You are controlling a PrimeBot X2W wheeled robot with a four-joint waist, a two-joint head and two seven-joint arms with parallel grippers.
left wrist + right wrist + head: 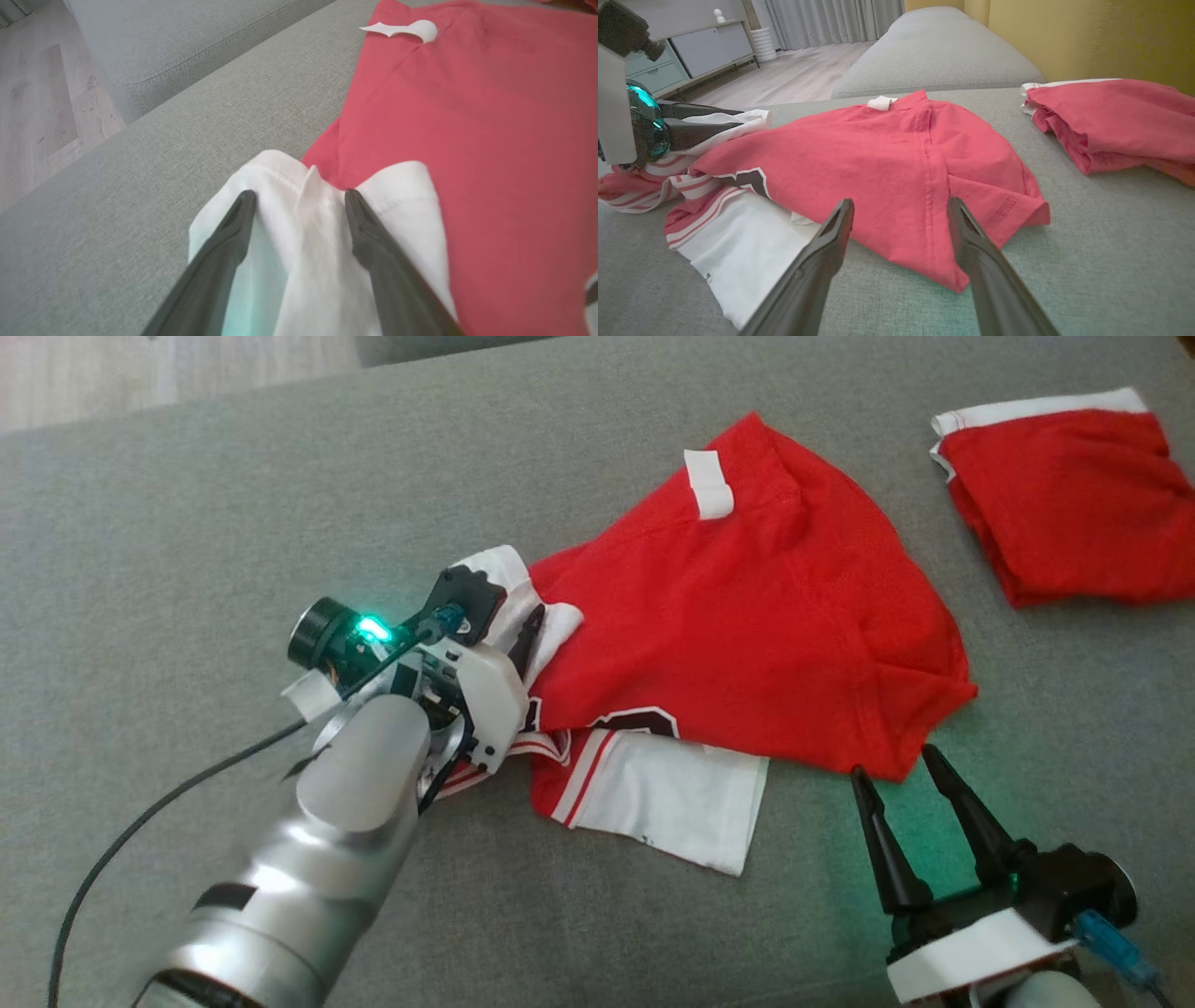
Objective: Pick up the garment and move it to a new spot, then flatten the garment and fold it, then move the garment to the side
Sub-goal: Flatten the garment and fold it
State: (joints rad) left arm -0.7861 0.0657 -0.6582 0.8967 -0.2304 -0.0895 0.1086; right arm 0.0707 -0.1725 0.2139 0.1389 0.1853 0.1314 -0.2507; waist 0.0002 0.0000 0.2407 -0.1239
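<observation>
Crumpled red-and-white jersey shirt (747, 616) lies mid-frame on grey fabric couch (187, 523). L gripper (299, 193) open, astride white sleeve. R gripper (892, 763) open, lower right, beside red hem.

Grey cushion (187, 504) bare left and near; jersey (747, 616) fills centre; folded red garment (1074, 513) far right
</observation>
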